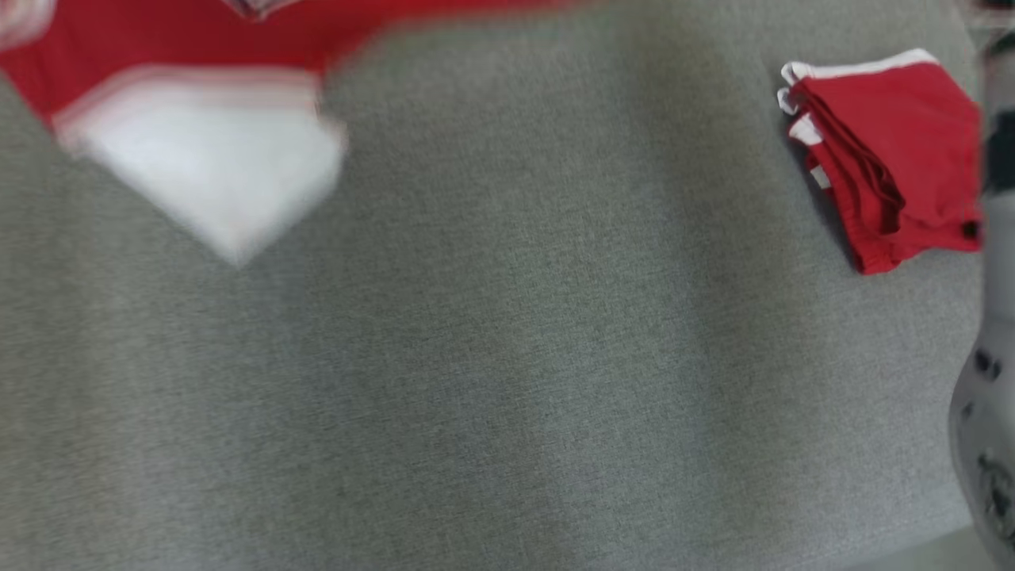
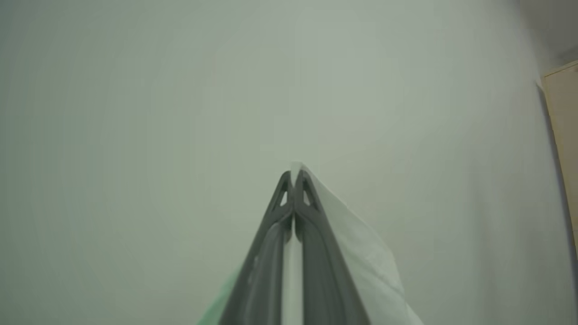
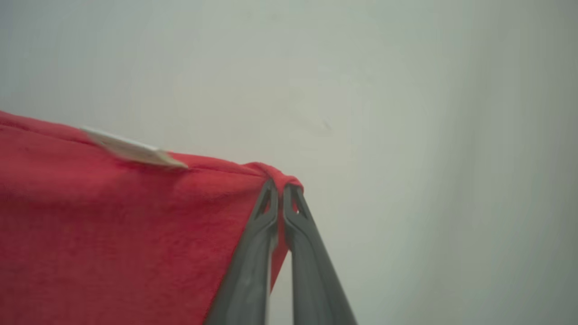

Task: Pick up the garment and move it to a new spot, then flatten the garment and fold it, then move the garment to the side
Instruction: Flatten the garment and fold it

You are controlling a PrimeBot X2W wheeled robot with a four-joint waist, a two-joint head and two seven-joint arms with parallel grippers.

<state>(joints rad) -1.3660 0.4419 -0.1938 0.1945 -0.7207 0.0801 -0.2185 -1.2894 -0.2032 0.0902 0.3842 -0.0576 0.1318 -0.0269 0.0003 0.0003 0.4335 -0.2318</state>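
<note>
the red and white garment (image 1: 198, 151) hangs in the air at the far left of the grey cloth-covered surface (image 1: 515, 357). it is blurred in the head view, as if in motion. the left gripper (image 2: 293, 177) is clenched on a white part of it, with the cloth pinched right at the fingertips and draping down one side of the fingers. the right gripper (image 3: 281, 187) is clamped on a bunched red corner, and a small white label (image 3: 131, 149) lies on the edge near it. both wrist views look past the fingers at a pale wall (image 2: 158, 90), so the arms seem to be raised well above the surface.

to my eye this is the carrying step, before any flattening. the risk is in the grips. each holds only a small nip of fabric at the very tips, and a quick swing could pull a corner free and drop the garment in a heap. if the two grippers move apart unevenly, the cloth could twist and land creased, which would make flattening harder. a folded red pile (image 1: 888, 159) with white trim sits at the right edge, beside a pale robot arm (image 1: 987, 444). laying the garment too far right could drag across that pile and undo it.
</note>
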